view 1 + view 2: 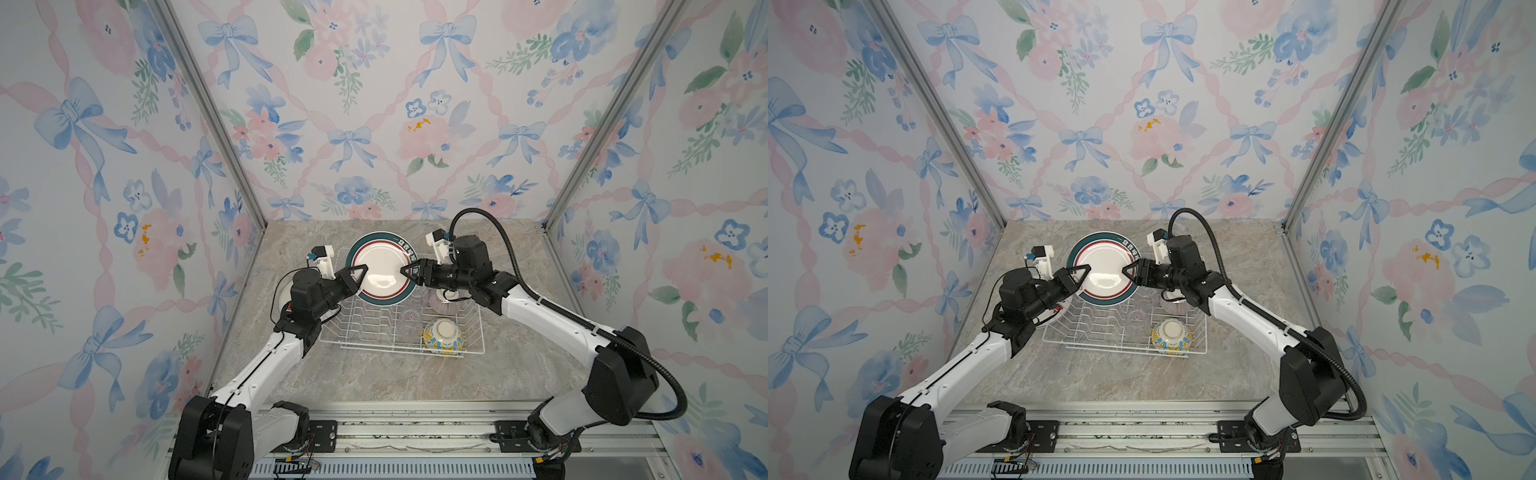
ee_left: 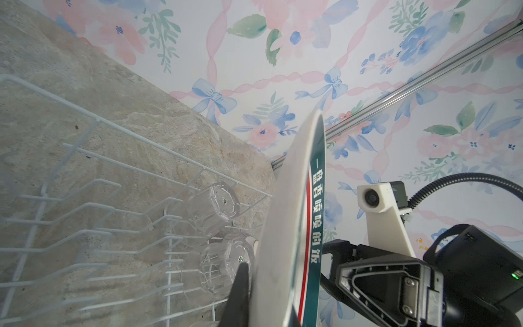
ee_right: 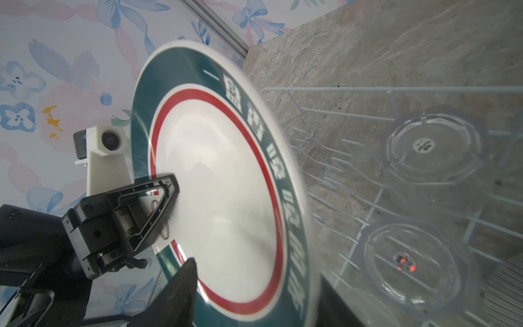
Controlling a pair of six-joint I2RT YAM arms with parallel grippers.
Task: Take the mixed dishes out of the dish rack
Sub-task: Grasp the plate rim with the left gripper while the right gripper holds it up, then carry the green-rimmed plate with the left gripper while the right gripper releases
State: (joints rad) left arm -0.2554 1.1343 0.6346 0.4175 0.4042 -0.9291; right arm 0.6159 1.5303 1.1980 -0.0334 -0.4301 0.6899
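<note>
The right pincer (image 3: 254, 286) has its matte black jaws spread astride a plate rim. Below both pincers sits the white wire dish rack (image 1: 365, 328). Between them, on edge, is the glossy round green-and-red rimmed plate (image 1: 382, 270), its opposite rim pinched by the left pincer (image 1: 360, 272). Beneath the right pincer are an inverted yellow-blue patterned bowl (image 1: 442, 334) and a faceted clear glass (image 3: 433, 147).
</note>
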